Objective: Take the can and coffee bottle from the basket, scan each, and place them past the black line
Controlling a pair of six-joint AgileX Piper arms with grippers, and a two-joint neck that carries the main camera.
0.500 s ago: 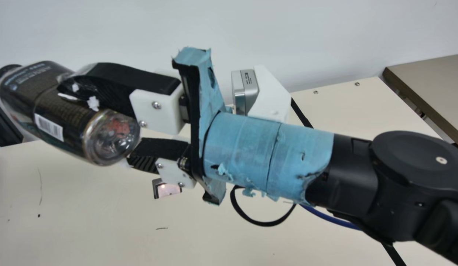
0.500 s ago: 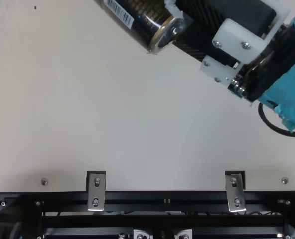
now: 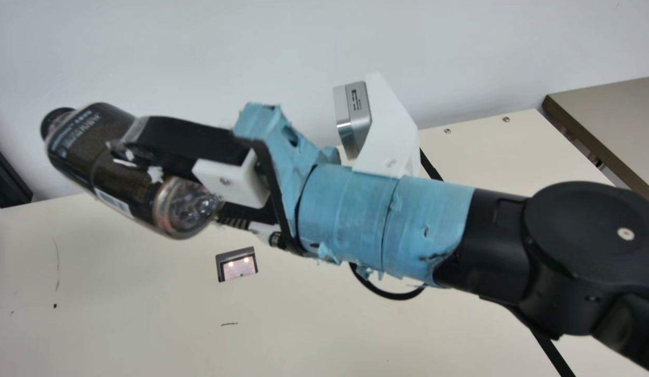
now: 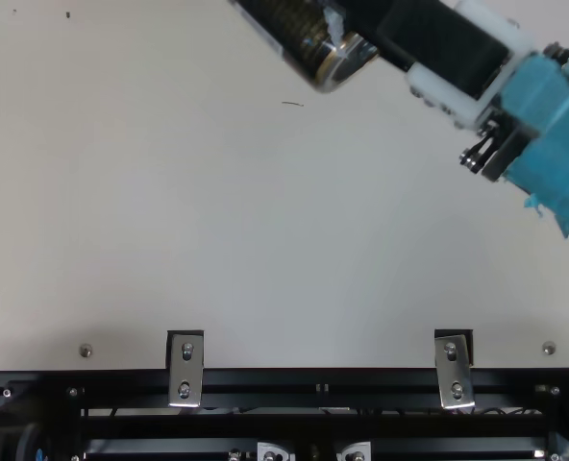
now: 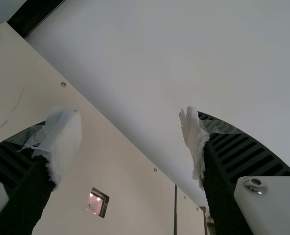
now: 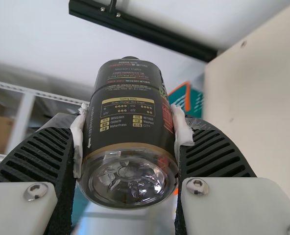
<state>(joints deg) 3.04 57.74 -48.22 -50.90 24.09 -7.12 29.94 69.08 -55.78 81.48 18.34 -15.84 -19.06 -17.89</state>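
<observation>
While the right tool [image 3: 146,180] grips the tilted coffee bottle [image 3: 86,149] above the cream table [image 3: 120,314], left tool [image 5: 129,134] spread wide

Looks like a lab: robot arm [image 3: 387,217], scanner [image 3: 237,266].

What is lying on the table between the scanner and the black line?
Bare table lies between the scanner and the black line, as left wrist view shows.
</observation>
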